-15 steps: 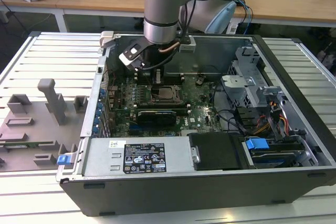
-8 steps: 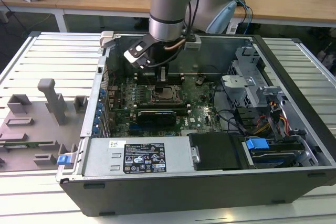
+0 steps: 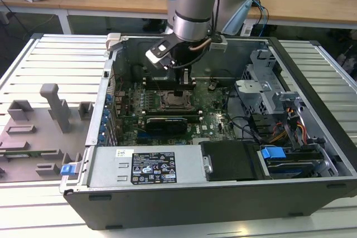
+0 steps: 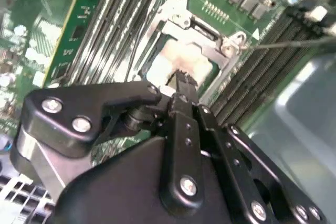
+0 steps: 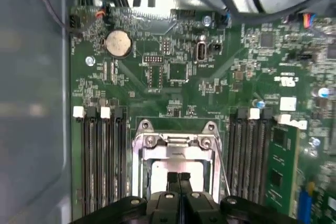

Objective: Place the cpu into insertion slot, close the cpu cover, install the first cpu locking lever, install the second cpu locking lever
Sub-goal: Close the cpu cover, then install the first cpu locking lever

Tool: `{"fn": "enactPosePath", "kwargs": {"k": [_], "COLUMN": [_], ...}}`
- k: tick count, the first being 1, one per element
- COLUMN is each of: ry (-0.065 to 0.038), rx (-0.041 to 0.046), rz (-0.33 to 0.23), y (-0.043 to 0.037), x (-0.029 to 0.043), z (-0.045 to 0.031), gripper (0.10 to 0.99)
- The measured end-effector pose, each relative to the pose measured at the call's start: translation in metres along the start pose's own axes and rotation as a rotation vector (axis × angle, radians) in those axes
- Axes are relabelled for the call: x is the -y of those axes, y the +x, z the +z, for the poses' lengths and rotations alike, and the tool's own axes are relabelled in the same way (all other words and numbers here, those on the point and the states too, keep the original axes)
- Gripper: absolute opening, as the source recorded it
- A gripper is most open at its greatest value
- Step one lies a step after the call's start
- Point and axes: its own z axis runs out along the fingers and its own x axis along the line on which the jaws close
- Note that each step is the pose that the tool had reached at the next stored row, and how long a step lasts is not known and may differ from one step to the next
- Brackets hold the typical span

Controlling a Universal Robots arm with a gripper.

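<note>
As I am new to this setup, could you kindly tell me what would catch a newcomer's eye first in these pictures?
The robot arm reaches into the open computer case at the middle of the exterior view. In both wrist views, its shut end effector sits just over the silver cpu, which the cpu cover frames on the green motherboard.

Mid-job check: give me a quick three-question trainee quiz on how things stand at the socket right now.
1. True or false: the cpu shows through the window of the cpu cover.
2. The fingertips of the pincer are: A) spread wide, B) together, C) clamped on a memory stick.
3. Fill in: the pincer's tips are nearest the ____.
Key: 1 true; 2 B; 3 cpu.
</note>
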Motion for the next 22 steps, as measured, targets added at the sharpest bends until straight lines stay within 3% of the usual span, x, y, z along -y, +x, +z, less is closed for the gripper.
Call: {"fn": "enactPosePath", "kwargs": {"k": [1,4,8,12,22], "ry": [0.000,0.000,0.000,0.000,0.000], "rx": [0.0000,-0.0001,0.0000,-0.0001,-0.0004], "rz": [0.000,0.000,0.000,0.000,0.000], "y": [-0.0002,-0.0009,-0.0013,-0.0015,-0.0015], "x": [0.0003,0.0021,0.0032,0.0037,0.0037], "z": [-0.0049,-0.0298,-0.0453,-0.0517,-0.0526], "gripper": [0.106,0.106,0.106,0.106,0.106]}}
